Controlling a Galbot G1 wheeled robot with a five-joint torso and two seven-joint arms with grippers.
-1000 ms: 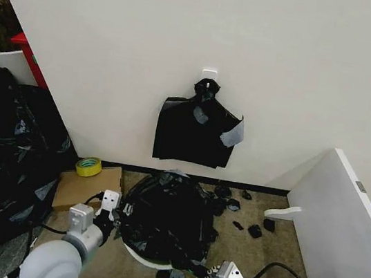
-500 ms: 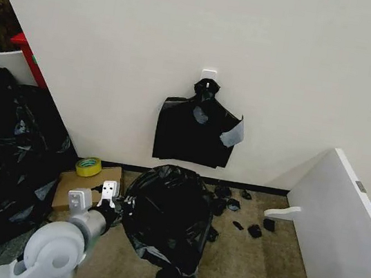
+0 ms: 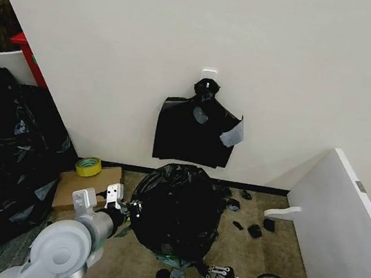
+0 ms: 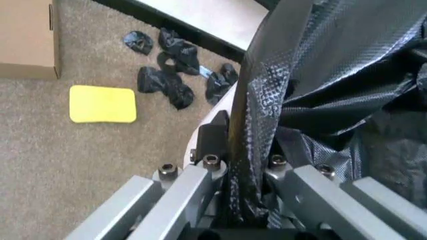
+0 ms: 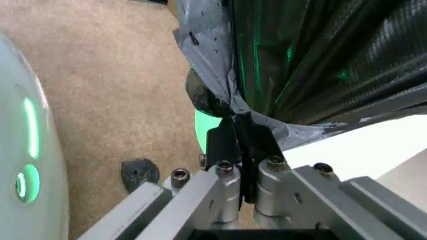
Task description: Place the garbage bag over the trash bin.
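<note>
Your left claw (image 4: pixel 243 200) is clamped on a fold of the garbage bag (image 3: pixel 178 208); your right claw (image 5: pixel 243 172) pinches the opposite hem. The bag hangs bunched between them over the trash bin (image 5: pixel 347 145). Risk: thin film tearing or slipping if you spread unevenly, leaving the rim uncovered.

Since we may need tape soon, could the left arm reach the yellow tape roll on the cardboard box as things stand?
Probably not: the left gripper is shut on the crinkled black garbage bag, though the yellow tape roll lies unobstructed nearby.
</note>
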